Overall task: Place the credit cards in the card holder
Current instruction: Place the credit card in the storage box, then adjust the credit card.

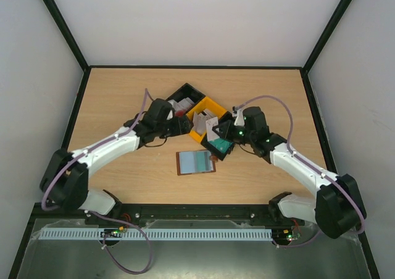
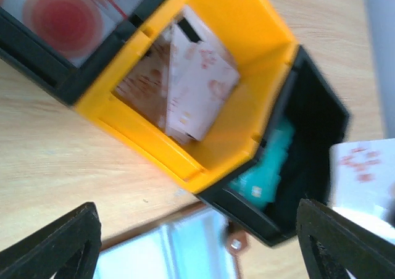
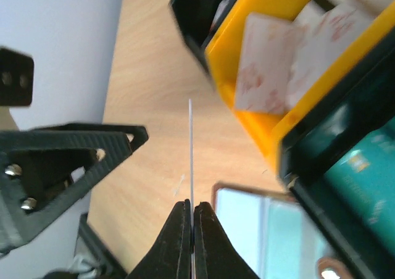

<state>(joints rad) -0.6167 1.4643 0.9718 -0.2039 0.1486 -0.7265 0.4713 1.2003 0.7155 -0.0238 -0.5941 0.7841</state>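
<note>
Currently, right gripper point(image 3: 190, 206) clamps a white credit card point(image 3: 190, 143) beside the yellow bin point(image 2: 247, 20); left gripper point(image 2: 197, 206), jaws wide apart, sits near its other side

Free across upper left and upper right of the table point(image 1: 123, 87). Blocked at centre by yellow bin point(image 1: 197, 113), black bins point(image 1: 183, 94) touching it, left arm point(image 1: 111, 146) and right arm point(image 1: 296, 162) reaching in. Passable lower centre, around open card holder point(image 1: 196, 162).

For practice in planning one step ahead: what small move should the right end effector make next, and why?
Probably carry the right end effector down toward the card holder: it is shut on one thin white card, held edge-on, and the holder lies open close by, pockets showing.
</note>
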